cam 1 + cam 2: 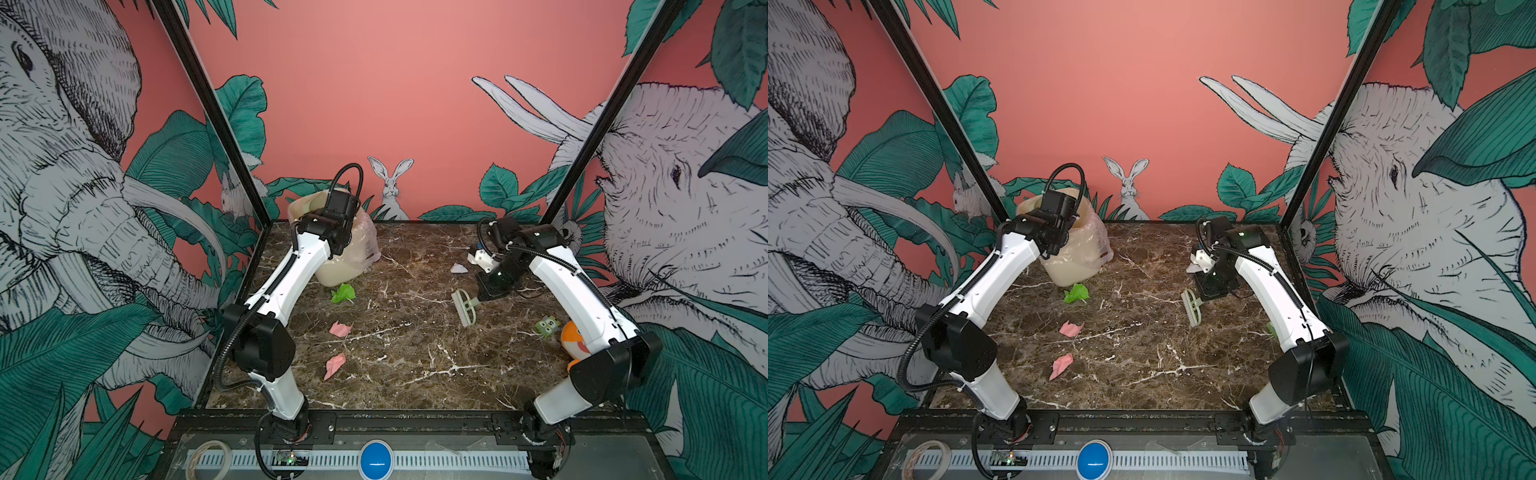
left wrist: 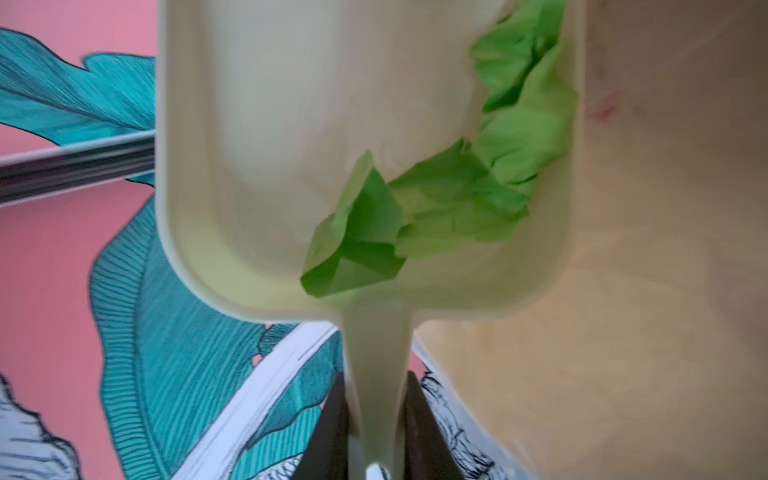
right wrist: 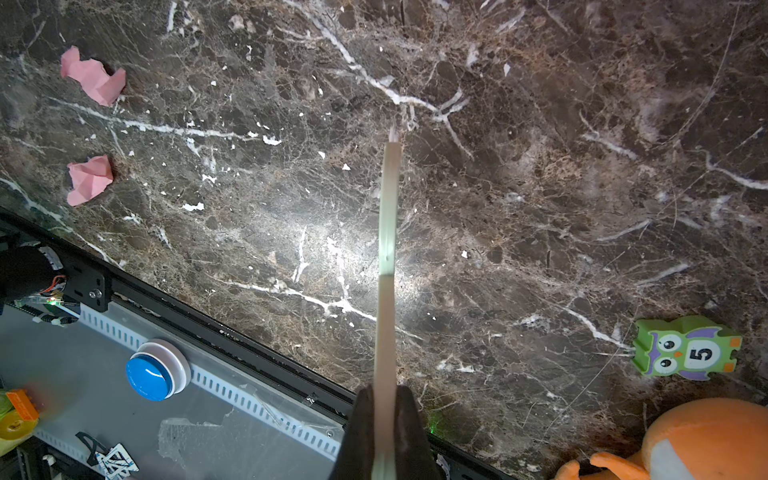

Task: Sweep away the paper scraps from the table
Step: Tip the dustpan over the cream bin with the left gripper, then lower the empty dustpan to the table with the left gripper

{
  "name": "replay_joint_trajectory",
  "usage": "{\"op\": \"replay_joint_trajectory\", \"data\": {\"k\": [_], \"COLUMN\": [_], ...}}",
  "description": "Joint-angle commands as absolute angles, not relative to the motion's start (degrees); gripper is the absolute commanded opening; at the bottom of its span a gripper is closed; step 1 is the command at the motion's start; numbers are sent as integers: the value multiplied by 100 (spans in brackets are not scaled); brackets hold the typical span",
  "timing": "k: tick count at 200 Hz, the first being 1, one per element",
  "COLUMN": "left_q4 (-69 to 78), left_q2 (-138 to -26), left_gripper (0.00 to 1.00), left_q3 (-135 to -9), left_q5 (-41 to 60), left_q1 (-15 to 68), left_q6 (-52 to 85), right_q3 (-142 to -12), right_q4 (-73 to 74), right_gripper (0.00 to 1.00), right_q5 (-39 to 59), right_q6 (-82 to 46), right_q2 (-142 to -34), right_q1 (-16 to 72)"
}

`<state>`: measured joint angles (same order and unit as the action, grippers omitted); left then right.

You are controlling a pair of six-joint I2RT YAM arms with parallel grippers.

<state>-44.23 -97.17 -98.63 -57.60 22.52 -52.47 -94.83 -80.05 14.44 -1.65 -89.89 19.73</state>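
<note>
Far left, at the bin (image 1: pixel 347 266): left gripper (image 2: pixel 376 424) is closed to a narrow gap on the dustpan (image 2: pixel 291 124) handle, which fills the space between the fingers. The pan is up at the bin mouth. A green scrap (image 2: pixel 449 191) is bunched against the pan's side wall on the bin side. Judged: the pan is tilted that way to tip its load in. The scrap is not yet out. The wrist view is blurred, so I cannot tell if it is sliding.

Right of centre: right gripper (image 3: pixel 384 419) is fully shut on the brush (image 1: pixel 465 307) handle, with the bristle head low over the table (image 1: pixel 415 365). Touching or just above, cannot tell. It is likely parked there to keep clear of the left arm while the pan empties.

Scraps on the table:
- a second green scrap (image 1: pixel 343 293), just near of the bin
- pink scrap (image 1: pixel 340 329), left of centre
- second pink scrap (image 1: pixel 334 365), nearer again
- white scrap (image 1: pixel 459 268), beside the right wrist, far side

Judged: task partway, four scraps to go. The next move calls for the pan down by the green one and the brush across to push. Risk: light paper may cling in the pan or flutter past the rim.
</note>
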Motion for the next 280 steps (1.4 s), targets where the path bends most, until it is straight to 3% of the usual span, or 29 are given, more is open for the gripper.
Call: {"op": "replay_joint_trajectory", "data": {"k": [1,96,162,219,280], "left_q4": [-3070,-2061,-2049,-3795,-4992], "left_q2": [-9218,-8611,-8413,-8288,-8182], "left_gripper": [13,13,14,16,16], "left_q3": [-9627,-8645,-8588,-9739,-9892], "left_q5": [-6129,-5851,-5774,-5031,-3604], "left_q1": [2312,2341,2338,2599,3789], "left_q6": [-6459,-7533,-7356,-5118,-2516], "right_q3": [-9528,-9551,-9519,-9625,-10272], "right_q4": [-8066,-8073,-8047,-8120,-8470], "right_gripper": [0,0,0,0,0], "right_q5": [1556,1572,1554,1188,99], "right_q6": [-90,-79,-99,-58,139], "right_q2": [-8987,-8957,-8904,-8892,-9131], "right_q1": [1954,1954,1960,1930,1787]}}
